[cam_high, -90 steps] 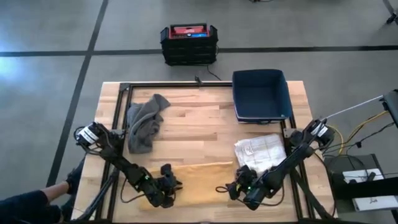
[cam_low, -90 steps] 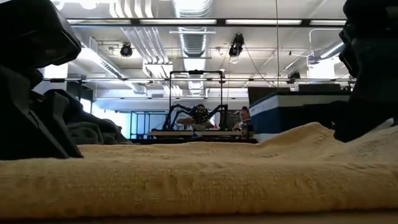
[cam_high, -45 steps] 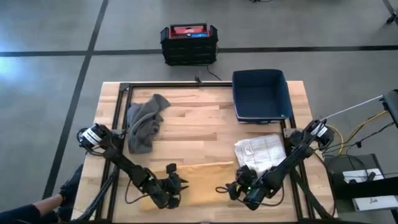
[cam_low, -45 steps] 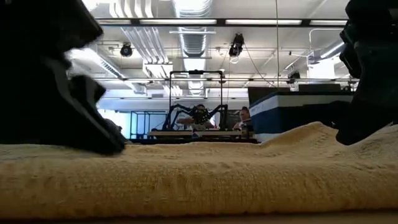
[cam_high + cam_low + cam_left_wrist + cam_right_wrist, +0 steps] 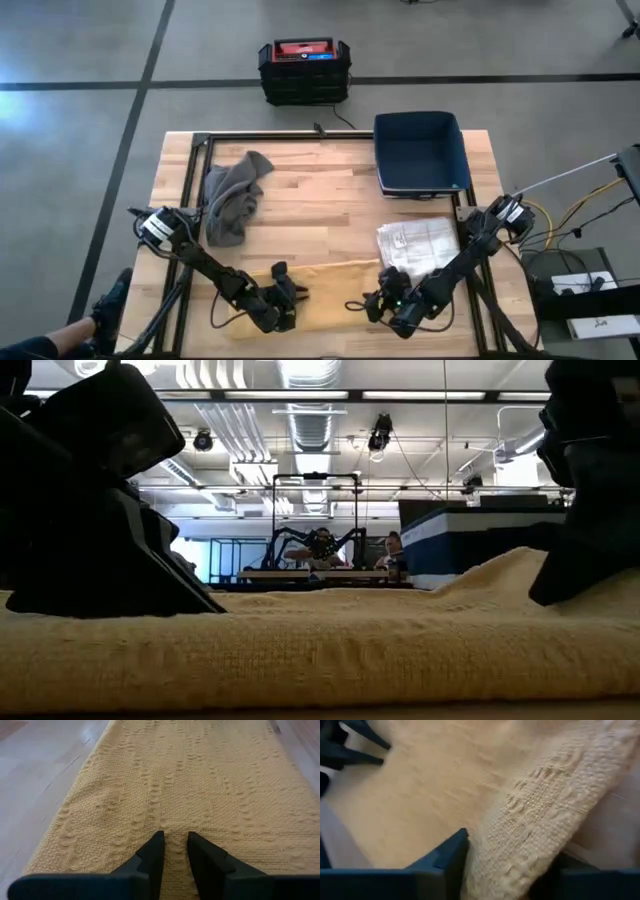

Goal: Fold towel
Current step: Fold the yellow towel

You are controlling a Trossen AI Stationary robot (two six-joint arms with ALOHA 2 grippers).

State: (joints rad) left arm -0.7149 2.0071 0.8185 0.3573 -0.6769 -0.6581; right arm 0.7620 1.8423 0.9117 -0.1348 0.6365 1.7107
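A yellow towel (image 5: 322, 290) lay flat along the near edge of the wooden table (image 5: 320, 200), with the left gripper (image 5: 290, 297) over the towel's middle and the right gripper (image 5: 358, 303) at one end. In the left wrist view the left gripper (image 5: 174, 839) had its jaws nearly closed, only a narrow slot between them, and the fingertips (image 5: 156, 841) pressed down onto the woven surface of the towel (image 5: 190, 785), which spread out ahead of the jaws; whether any cloth was pinched in the slot could not be told. In the right wrist view the right gripper (image 5: 512, 865) had its jaws spread apart with a raised, bunched edge of the towel (image 5: 530, 820) sitting between them, the cloth filling the gap. Beyond the jaws, farther up the table, lay a crumpled grey cloth (image 5: 233, 195), a folded white towel (image 5: 420, 243) just beside the right arm, and a dark blue bin (image 5: 420, 152) at the far corner
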